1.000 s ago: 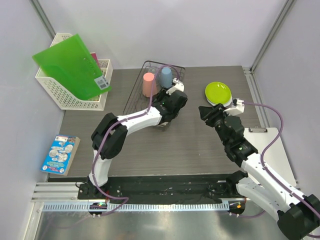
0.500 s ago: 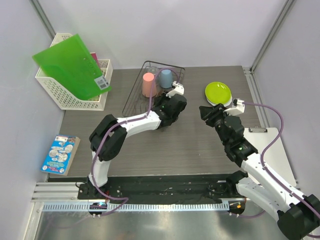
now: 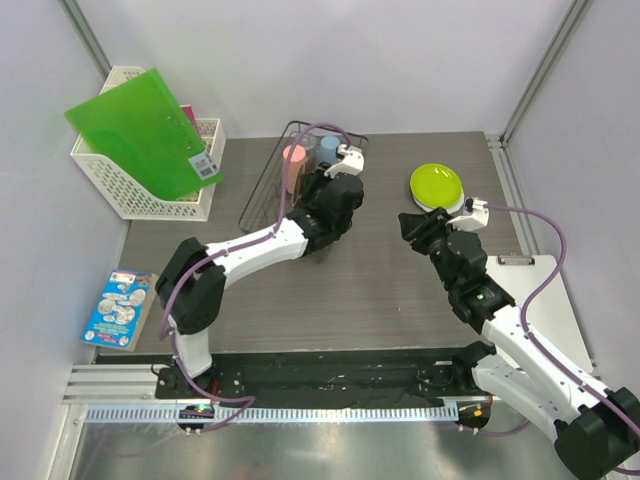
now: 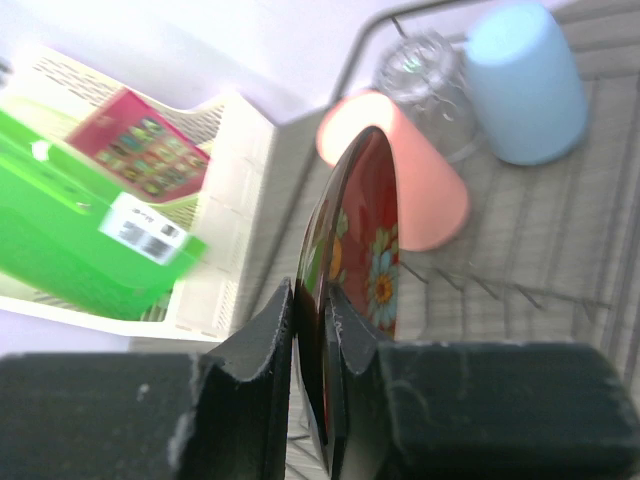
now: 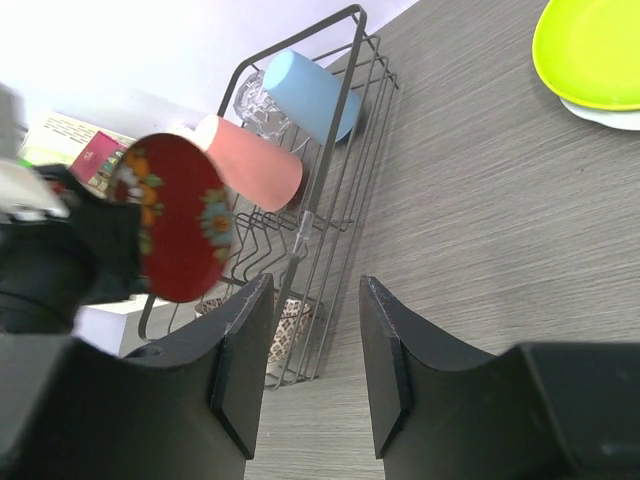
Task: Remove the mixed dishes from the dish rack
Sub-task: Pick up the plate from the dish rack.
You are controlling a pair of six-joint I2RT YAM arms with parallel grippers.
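Observation:
The red patterned plate (image 4: pixel 365 230) stands on edge above the black wire dish rack (image 3: pixel 262 190), and my left gripper (image 4: pixel 312 295) is shut on its rim. In the right wrist view the red plate (image 5: pixel 175 215) hangs over the rack (image 5: pixel 345 120). Inside the rack lie a pink cup (image 3: pixel 293 160), a light blue cup (image 3: pixel 328 148) and, at the near end, a patterned white bowl (image 5: pixel 290 320). The yellow-green plate (image 3: pixel 437 184) lies on a pale plate (image 5: pixel 600 112) on the table at the right. My right gripper (image 5: pixel 312 290) is open and empty, right of the rack.
A clear glass (image 4: pixel 420 75) lies in the rack by the cups. A white lattice basket with a green folder (image 3: pixel 150 140) stands at the back left. A book (image 3: pixel 120 308) lies at the front left, a clipboard (image 3: pixel 545 290) at the right edge.
My left gripper has closed on the red patterned plate and risen with it over the rack, shifting left and back. The right arm has stayed still.

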